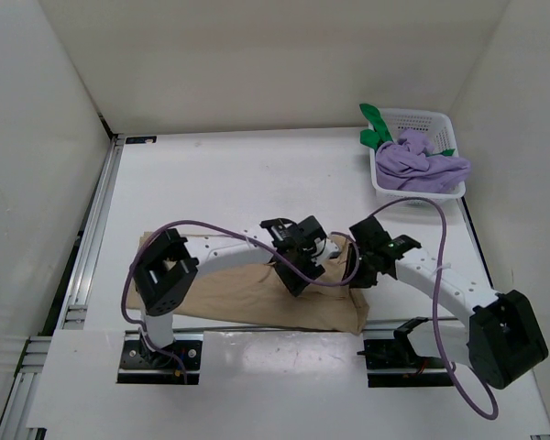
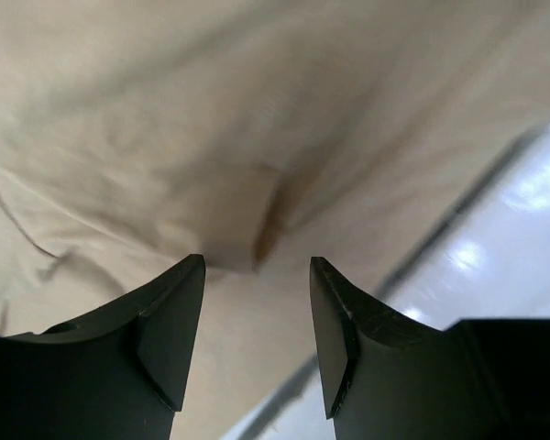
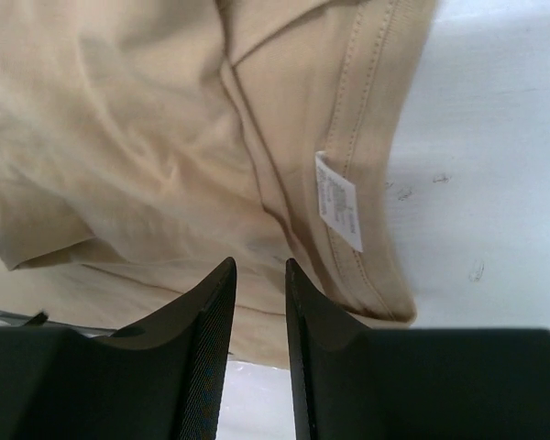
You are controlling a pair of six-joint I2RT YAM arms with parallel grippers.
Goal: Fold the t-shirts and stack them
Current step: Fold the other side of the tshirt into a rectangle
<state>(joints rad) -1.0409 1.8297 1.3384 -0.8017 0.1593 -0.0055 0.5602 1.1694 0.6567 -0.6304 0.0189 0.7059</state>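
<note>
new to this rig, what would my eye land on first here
A tan t-shirt lies spread at the near edge of the table, with the left gripper and right gripper both low over it, the right one by the hem's white label. At the far right, a white basket holds a crumpled purple garment.

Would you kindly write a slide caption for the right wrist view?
Right jaws, narrowly parted, over the tan t-shirt near its hem and white label.

Left claw (image 2: pixel 257 263) spread wide, right claw (image 3: pixel 259 264) narrowly parted
</note>
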